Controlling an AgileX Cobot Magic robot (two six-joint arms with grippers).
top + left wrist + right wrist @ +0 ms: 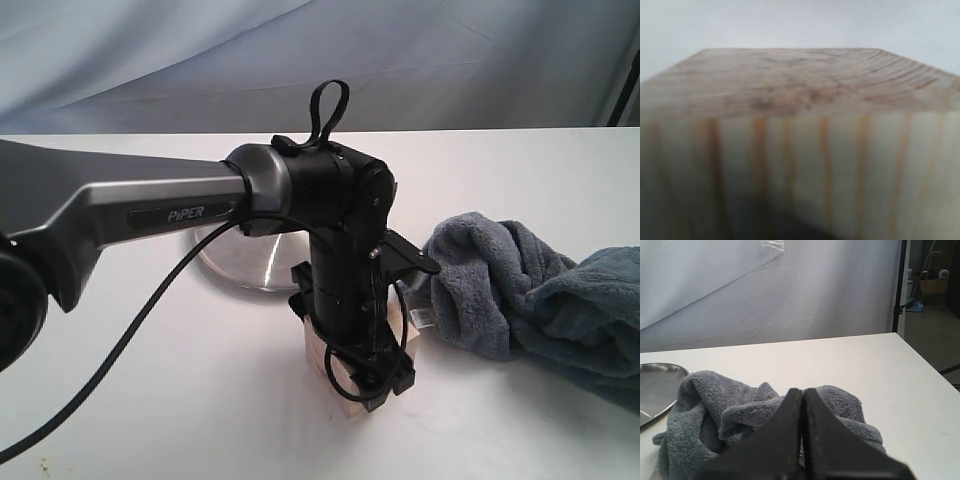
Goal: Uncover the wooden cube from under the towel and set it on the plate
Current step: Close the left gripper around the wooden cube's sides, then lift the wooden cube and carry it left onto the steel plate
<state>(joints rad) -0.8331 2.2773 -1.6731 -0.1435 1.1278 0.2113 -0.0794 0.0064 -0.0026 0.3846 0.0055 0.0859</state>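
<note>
Pale grained wooden cube (316,352) rests uncovered on the white table (150,420), between the left end effector's (370,372) jaws; whether they are clamped on it cannot be told. The round stainless-steel plate (240,265) lies near, beyond it. The right end effector (803,440) is clenched, empty.

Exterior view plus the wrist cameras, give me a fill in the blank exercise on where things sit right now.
1. The wooden cube stands on the ____, not on the plate.
2. In the exterior view the towel lies bunched to the ____ of the cube.
3. The arm reaching down over the cube is the robot's ____ one.
4. On the right gripper the jaws are ____, no gap showing.
Missing words: table; right; left; shut.
</note>
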